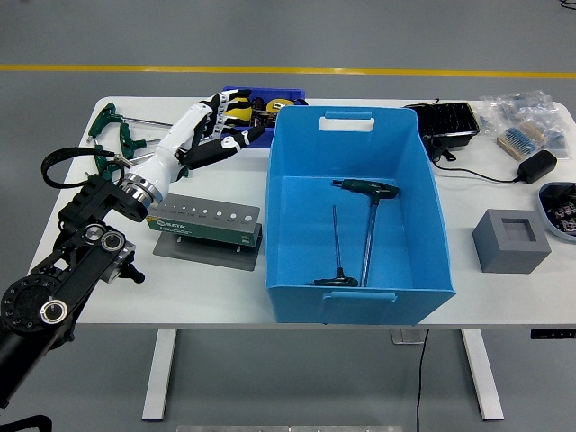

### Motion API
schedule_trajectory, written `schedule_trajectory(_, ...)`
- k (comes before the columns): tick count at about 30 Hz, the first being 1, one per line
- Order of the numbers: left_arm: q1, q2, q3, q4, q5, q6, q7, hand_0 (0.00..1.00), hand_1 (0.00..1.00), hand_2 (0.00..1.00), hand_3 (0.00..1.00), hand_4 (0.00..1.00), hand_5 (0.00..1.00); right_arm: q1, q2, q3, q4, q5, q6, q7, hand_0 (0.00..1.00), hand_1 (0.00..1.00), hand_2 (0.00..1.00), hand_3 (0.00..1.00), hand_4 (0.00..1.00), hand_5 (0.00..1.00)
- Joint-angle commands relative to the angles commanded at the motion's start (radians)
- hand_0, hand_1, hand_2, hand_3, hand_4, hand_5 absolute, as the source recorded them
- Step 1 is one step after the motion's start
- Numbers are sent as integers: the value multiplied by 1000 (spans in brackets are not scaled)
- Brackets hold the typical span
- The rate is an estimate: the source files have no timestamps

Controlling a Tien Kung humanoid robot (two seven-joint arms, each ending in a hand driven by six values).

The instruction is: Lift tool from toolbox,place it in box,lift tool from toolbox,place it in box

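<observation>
The white table (504, 297) carries everything here, and the large blue plastic box (432, 225) at its middle serves as the landmark. Left of the box the robot's black left arm (63, 288) rises from the lower left corner of the view toward the table's far side. Just left of the box, near its front corner, sits the green tool holder (205, 221) on its grey base plate. Beyond the box's far left corner stands a small dark blue bin (290, 94) of parts. Right of the box lies a grey block (510, 239) with a square recess, and farther back on that side a black charger with its cable (531, 166).

The left hand (209, 131), white with black fingertips, hovers left of the box's far corner, over the small bin's near edge, fingers spread and relaxed, holding nothing.

Inside the box two T-handle hex keys rest on the floor: the green-handled one (369, 225) and a smaller dark one (335, 261) beside it. More green T-handle keys (110, 148) lie well left of the box.
</observation>
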Motion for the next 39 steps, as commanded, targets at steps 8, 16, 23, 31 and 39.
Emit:
schedule_trajectory(8,160,-46,-144,-63,-206,11,-46,651,707,818,821,871,668,-4,2,-1,-1,3,0,2,677,641,715,557,789,717)
schedule_trajectory(16,287,-52,-196,-126,-240,12,-92,655,707,817,818,867,695,-2,2,-6,-2,9,2,4,678,641,713,557,789,718)
schedule_trajectory(23,317,-31,-214,-135,-221,-2,-93,660,706,814,816,870,689,1,2,-10,-3,16,3,6,679,640,713,556,789,717)
schedule_trajectory(31,308,-33,-234,-129,-205,-17,-86,672,711,814,813,863,720,3,3,-8,-3,14,2,5,678,641,713,556,787,716)
schedule_trajectory(39,311,-35,-238,-120,-197,-22,-78,680,716,820,812,860,735,3,4,-6,-4,10,2,4,678,641,713,556,787,716)
